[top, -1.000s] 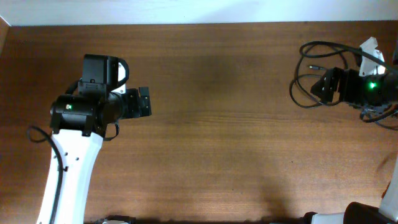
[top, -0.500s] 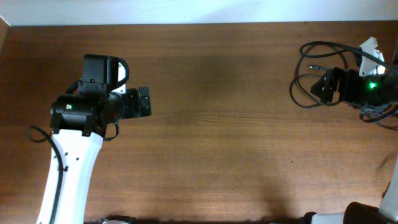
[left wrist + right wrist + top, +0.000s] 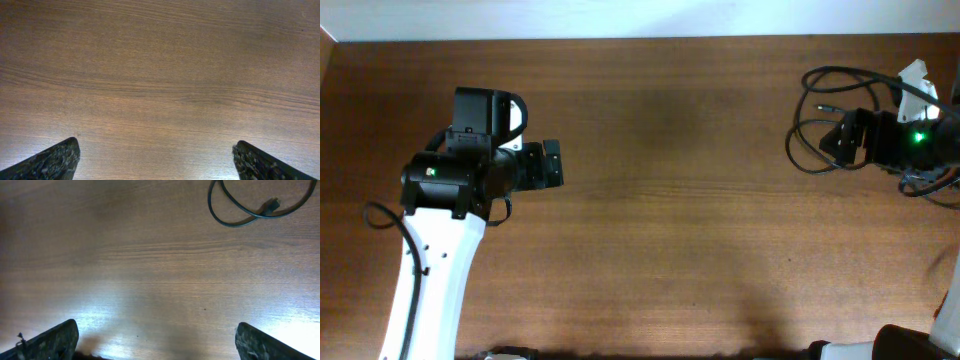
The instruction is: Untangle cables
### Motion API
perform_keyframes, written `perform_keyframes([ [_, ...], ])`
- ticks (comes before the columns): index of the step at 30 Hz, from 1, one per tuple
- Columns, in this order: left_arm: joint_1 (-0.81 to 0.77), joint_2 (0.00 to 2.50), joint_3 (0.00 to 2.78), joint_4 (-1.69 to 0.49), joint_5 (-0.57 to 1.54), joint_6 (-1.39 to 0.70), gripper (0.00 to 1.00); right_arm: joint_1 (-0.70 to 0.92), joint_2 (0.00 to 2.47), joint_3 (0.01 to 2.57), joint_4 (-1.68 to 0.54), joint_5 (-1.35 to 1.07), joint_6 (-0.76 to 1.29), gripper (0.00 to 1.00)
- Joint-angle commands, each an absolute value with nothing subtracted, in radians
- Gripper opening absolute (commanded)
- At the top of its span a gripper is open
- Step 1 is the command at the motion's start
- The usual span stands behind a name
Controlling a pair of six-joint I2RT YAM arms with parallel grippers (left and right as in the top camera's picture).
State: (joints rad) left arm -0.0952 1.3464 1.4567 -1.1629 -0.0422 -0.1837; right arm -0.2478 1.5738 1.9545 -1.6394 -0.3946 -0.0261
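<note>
The cables (image 3: 812, 118) lie as thin black loops at the table's far right, bunched around and partly under my right arm. In the right wrist view one loop of cable (image 3: 235, 210) with a small plug end (image 3: 271, 205) curves across the top right. My right gripper (image 3: 840, 140) stands open over the loops; its fingertips (image 3: 55, 341) frame bare wood, with nothing between them (image 3: 157, 342). My left gripper (image 3: 552, 164) stays far off on the left, open over bare wood (image 3: 155, 160), holding nothing.
The brown wooden table (image 3: 670, 220) stretches between the two arms. A white wall edge (image 3: 620, 18) runs along the back. A small white bracket on the right arm (image 3: 916, 78) sits beside the cables at the far right. A thicker black arm wire (image 3: 380, 215) loops beside the left arm.
</note>
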Motion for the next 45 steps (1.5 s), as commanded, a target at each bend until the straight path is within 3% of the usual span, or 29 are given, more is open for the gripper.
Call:
perform_keyframes([
  [1, -0.096, 1.348, 1.458, -1.161, -0.052, -0.186, 0.99, -0.247, 1.566, 1.965, -1.642, -0.408, -0.026, 0.98],
  [23, -0.096, 1.157, 1.446, -1.156, -0.049, -0.186, 0.99, -0.247, 1.566, 1.965, -1.642, -0.408, -0.026, 0.99],
  [27, -0.096, 1.079, 1.356, -0.999, -0.033, -0.186, 0.99, -0.247, 1.566, 1.965, -1.642, -0.408, -0.026, 0.99],
  [38, -0.096, 0.720, 0.789, -0.295, 0.056, -0.186, 0.99, -0.247, 1.566, 1.965, -1.642, -0.408, -0.026, 0.99],
  [45, -0.096, 0.538, 0.548, -0.001, 0.044, -0.186, 0.99, -0.247, 1.566, 1.965, -1.642, -0.408, -0.027, 0.99],
])
